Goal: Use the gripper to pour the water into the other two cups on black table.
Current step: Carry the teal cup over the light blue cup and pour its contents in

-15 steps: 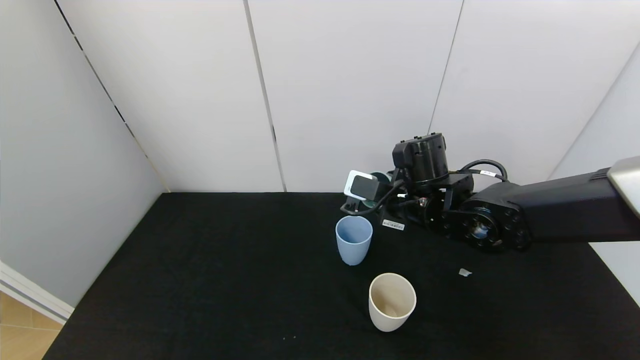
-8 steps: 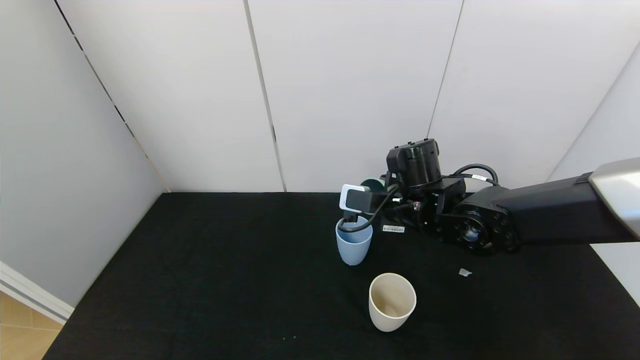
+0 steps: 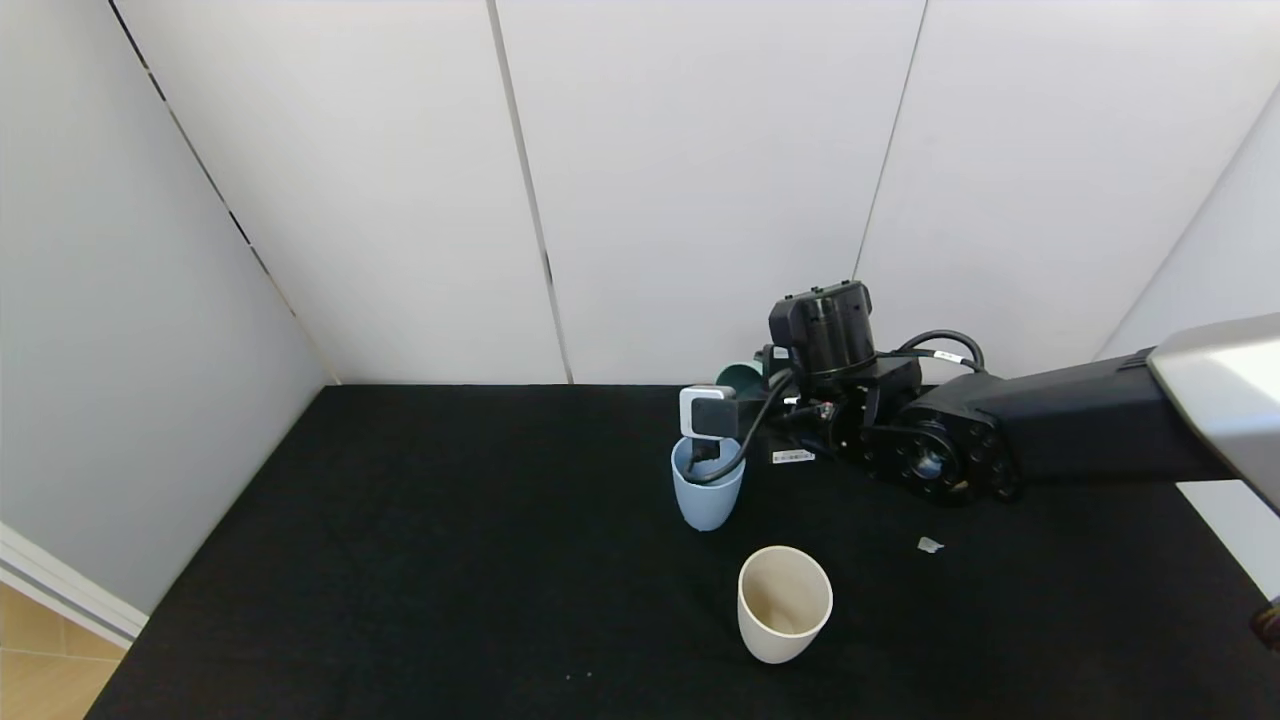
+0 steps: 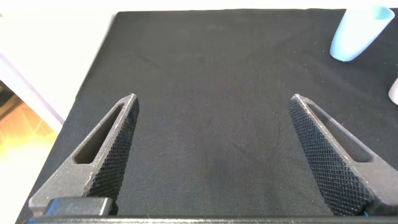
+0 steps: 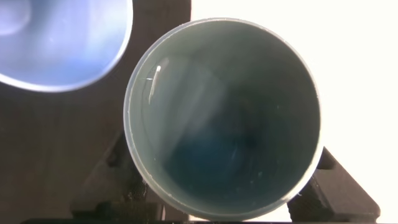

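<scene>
My right gripper (image 3: 752,400) is shut on a teal-green tumbler (image 3: 738,379) and holds it tipped on its side, mouth toward the light blue cup (image 3: 707,490), just above and behind that cup. In the right wrist view the teal tumbler (image 5: 224,118) fills the picture, with the light blue cup's rim (image 5: 68,43) beside its mouth. The cream-white cup (image 3: 783,603) stands upright nearer me on the black table (image 3: 400,560). My left gripper (image 4: 214,149) is open and empty over bare table; the light blue cup (image 4: 357,34) shows far off in its view.
A small pale scrap (image 3: 930,545) lies on the table to the right of the cups. White wall panels (image 3: 700,180) close the back and sides. The table's left edge (image 3: 215,540) drops to a wooden floor.
My right gripper has dropped a little and tipped the teal-green tumbler further, bringing its white module over the light blue cup's rim. The cups have not moved.
</scene>
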You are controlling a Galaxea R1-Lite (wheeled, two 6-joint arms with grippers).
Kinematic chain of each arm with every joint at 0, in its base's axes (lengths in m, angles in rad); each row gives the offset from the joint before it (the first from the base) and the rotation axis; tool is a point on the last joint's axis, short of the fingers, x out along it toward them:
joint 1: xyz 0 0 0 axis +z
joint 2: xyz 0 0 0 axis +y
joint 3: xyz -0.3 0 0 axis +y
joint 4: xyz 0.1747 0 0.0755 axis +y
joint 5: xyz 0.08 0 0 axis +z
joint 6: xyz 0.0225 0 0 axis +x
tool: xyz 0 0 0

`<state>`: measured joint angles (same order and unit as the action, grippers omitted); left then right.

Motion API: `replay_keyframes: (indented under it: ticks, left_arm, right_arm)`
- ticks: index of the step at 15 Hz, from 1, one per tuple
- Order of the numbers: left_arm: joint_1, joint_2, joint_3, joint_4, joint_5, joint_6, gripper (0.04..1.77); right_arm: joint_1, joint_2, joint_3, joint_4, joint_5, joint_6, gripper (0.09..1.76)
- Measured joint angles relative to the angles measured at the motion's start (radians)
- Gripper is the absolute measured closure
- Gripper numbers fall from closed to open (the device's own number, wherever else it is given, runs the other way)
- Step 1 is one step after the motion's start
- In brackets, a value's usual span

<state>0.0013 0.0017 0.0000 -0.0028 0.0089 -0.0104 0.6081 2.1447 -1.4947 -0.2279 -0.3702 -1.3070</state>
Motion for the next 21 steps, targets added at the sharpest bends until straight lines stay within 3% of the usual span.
replay_keyframes:
  ticks: [12,21]
  left_arm:
    - [0.0,0.0,0.0,0.0,0.0,0.0,0.09]
    - [0.0,0.0,0.0,0.0,0.0,0.0,0.09]
  right_arm:
    - [0.01,0.032,-0.047,-0.003,-0.034,-0.146,0.65]
    - [0.011,0.04,-0.054,-0.005,-0.034,-0.174,0.65]
